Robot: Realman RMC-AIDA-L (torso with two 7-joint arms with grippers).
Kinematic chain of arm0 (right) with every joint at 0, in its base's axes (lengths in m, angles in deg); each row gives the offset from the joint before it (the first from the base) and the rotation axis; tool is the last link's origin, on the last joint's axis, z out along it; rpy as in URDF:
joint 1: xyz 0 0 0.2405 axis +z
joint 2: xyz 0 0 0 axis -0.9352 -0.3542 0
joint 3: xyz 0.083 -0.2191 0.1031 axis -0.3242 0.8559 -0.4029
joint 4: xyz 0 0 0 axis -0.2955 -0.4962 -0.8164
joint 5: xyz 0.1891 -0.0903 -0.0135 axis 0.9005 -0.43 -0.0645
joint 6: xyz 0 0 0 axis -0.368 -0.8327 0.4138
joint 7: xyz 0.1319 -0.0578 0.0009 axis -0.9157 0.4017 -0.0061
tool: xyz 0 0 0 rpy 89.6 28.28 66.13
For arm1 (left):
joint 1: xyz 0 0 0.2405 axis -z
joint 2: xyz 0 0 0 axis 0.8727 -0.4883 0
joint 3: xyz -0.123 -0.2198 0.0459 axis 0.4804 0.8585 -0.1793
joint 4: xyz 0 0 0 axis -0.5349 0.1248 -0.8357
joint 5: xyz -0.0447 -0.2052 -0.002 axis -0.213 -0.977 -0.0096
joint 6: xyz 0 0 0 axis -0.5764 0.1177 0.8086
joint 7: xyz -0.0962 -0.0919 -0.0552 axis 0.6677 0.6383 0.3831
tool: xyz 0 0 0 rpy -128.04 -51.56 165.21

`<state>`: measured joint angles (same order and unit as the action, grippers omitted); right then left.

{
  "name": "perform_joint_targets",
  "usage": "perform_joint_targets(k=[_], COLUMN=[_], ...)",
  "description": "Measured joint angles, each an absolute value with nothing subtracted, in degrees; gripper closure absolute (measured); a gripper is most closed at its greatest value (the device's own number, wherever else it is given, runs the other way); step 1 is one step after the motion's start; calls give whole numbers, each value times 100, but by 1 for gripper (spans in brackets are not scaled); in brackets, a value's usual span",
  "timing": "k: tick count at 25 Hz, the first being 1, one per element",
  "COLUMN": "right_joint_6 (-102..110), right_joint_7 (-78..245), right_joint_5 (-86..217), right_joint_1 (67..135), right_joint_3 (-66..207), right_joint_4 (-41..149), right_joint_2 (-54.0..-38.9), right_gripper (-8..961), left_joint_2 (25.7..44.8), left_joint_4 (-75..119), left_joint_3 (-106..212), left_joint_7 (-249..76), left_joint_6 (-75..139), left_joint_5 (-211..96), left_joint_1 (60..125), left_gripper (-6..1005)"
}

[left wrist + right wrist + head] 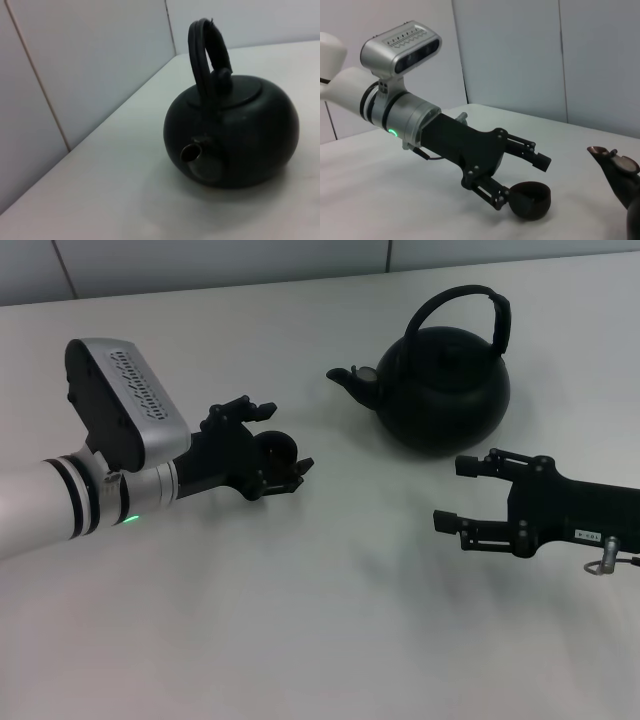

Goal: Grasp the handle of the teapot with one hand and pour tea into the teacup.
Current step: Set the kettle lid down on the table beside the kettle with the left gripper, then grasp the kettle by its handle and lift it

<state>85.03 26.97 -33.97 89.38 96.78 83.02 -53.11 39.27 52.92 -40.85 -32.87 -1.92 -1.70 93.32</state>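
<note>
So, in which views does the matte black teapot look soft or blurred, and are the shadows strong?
Left wrist view: the round matte-black teapot looks slightly soft, and the shadow under it is faint. Head view: its edges are sharper, with a weak sheen on the body and only pale, diffuse shadows on the white table. Right wrist view: only its spout shows at the frame's edge.

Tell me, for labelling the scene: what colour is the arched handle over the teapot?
Black, like the round matte teapot itself; the arched handle shows best in the left wrist view.

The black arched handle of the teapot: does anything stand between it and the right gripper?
Nothing visible does. The open right gripper hovers in front of the round matte-black teapot, only bare white table between. The arched handle is free. The left gripper is by the small black teacup.
</note>
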Motion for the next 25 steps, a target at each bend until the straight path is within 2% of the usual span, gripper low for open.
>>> perform_joint_targets(k=[1,7,13,19,25], right_joint_6=[8503,8676,9095,8899,8097], right_joint_7=[2697,2733,3118,3327,3514], right_joint_5=[-3409,-3372,-2431,-1400,-901], right_joint_1=[8936,8885,8531,8308,8542], right_joint_3=[9678,9595,9219,8848,8568], right_joint_4=[8304,8339,8393,8079,7662], right_joint_2=[-5311,-5311,-5311,-5313,-5319], right_gripper=[138,139,139,138,137], left_joint_2=[3920,3885,3784,3713,3687], left_joint_4=[5346,5839,6460,6446,6320], left_joint_3=[-4082,-4102,-3738,-3521,-3504], left_joint_7=[-3283,-3212,-3077,-3044,-3043], left_joint_6=[-236,-314,-562,-772,-821], left_joint_5=[-171,-163,-121,-116,-71], left_joint_1=[9285,8918,8097,7844,7783], left_gripper=[159,159,158,158,158])
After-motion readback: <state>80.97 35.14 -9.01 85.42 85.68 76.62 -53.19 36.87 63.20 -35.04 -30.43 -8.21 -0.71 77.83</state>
